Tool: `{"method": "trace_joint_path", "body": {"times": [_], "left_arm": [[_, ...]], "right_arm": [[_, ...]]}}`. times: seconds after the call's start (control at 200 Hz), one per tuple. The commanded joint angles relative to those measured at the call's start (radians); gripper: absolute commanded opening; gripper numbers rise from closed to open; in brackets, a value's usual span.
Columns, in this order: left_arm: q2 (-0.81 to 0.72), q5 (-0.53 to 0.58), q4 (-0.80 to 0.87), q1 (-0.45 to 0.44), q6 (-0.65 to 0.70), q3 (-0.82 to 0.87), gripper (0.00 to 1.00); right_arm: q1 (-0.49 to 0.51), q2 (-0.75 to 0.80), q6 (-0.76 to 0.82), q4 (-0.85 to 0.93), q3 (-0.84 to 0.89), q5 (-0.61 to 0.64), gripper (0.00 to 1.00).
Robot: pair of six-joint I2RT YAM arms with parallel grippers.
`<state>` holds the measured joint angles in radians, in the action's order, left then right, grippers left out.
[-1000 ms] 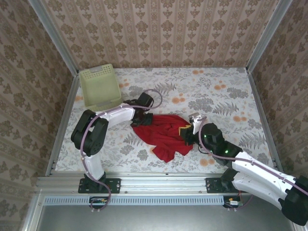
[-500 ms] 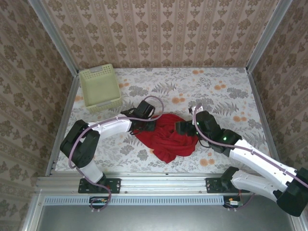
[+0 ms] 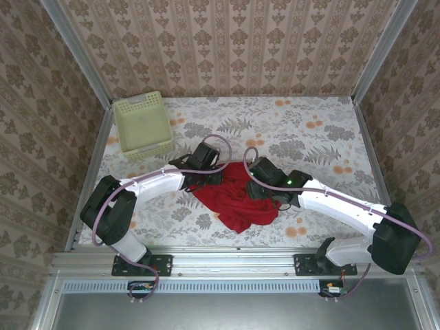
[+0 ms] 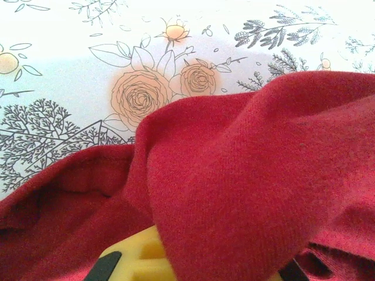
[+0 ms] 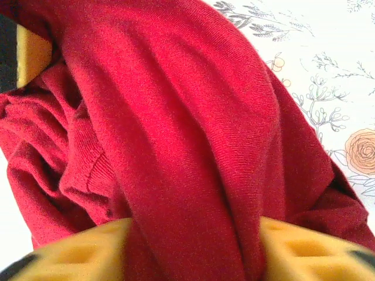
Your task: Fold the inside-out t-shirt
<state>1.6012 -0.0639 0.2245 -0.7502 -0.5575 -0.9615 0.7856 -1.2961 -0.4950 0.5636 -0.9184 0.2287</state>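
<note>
The inside-out t-shirt (image 3: 237, 199) is a red, wrinkled heap in the middle of the table. My left gripper (image 3: 206, 175) sits at its upper left edge. In the left wrist view the red cloth (image 4: 246, 175) drapes over that gripper (image 4: 199, 263), hiding most of its yellow fingers (image 4: 132, 257), and it is shut on the cloth. My right gripper (image 3: 256, 185) is at the heap's upper right. Its yellow fingers (image 5: 310, 246) are on both sides of a thick fold of the shirt (image 5: 176, 146), and that gripper (image 5: 193, 252) is still closing on the fold.
A pale yellow-green perforated basket (image 3: 143, 126) stands at the back left corner. Patterned walls with metal rails (image 3: 89, 172) close the table on three sides. Flowered tabletop (image 3: 323, 137) lies bare to the right and behind the shirt.
My right arm has swung left over the shirt, opened, and begun closing on a fold near its top. The left gripper shifted slightly right while still holding cloth. The heap is more bunched.
</note>
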Motion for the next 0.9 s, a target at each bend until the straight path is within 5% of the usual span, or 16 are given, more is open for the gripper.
{"method": "trace_joint_path", "body": {"times": [0.0,0.07,0.375,0.61,0.79,0.895], "left_arm": [[-0.005,0.032,0.048,0.02,-0.034,-0.005,0.0],[0.013,0.032,0.08,0.056,-0.05,-0.009,0.0],[0.068,0.085,0.165,0.126,-0.03,-0.036,0.0],[0.082,0.075,0.181,0.152,-0.009,-0.039,0.0],[-0.116,0.102,0.148,0.055,0.044,0.031,0.48],[-0.27,0.157,0.149,-0.04,0.064,0.068,0.64]], "right_arm": [[0.008,0.02,0.031,0.013,-0.045,-0.021,0.19],[0.01,0.079,0.063,-0.017,-0.042,-0.056,0.0],[0.004,0.505,0.121,-0.211,-0.024,-0.223,0.0],[-0.032,0.616,0.07,-0.363,0.116,-0.225,0.0],[-0.049,0.546,0.02,-0.457,0.241,-0.262,0.0],[-0.05,0.511,0.011,-0.489,0.257,-0.279,0.0]]}}
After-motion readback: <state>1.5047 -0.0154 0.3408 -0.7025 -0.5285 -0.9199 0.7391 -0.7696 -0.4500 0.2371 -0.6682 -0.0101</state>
